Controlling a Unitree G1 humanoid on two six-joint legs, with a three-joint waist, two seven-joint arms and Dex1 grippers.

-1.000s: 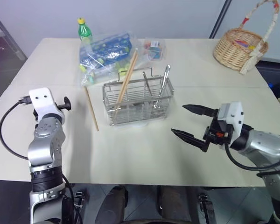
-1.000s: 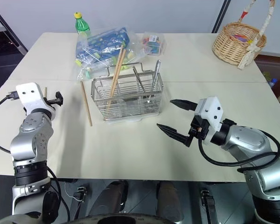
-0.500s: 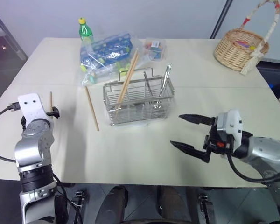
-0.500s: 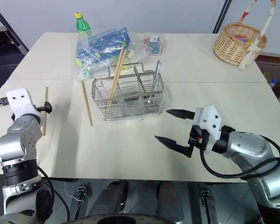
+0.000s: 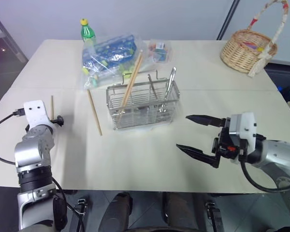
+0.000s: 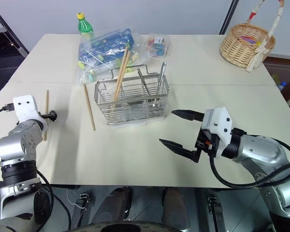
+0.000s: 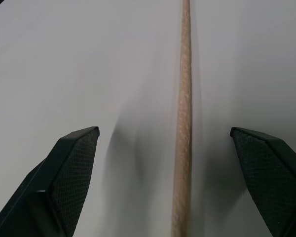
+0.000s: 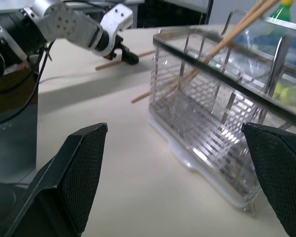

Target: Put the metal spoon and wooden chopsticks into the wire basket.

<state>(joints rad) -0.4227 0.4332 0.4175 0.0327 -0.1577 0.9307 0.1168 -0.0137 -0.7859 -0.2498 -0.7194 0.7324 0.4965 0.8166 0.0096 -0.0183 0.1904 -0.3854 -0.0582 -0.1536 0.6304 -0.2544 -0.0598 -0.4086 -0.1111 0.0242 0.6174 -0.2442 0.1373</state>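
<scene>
Since one second ago, the left gripper (image 7: 167,163) has moved down and outward to the left side of the table (image 5: 135,159), and now it hangs over a loose chopstick (image 5: 52,107) that lies flat there. In the left wrist view this stick runs between the two black fingers (image 7: 71,163), which stand wide apart and hold nothing. The right gripper (image 5: 199,137) has pulled back a little toward the robot; its jaws are also fully open and empty, near the front right of the wire basket (image 5: 142,108) but not touching it.

A second loose chopstick (image 5: 94,112) lies on the table just to the left of the basket. Two more chopsticks (image 5: 132,82) lean inside the basket at its left end. The metal spoon (image 5: 169,86) stands in the right part of the basket, with another metal utensil (image 5: 153,87) beside it.
</scene>
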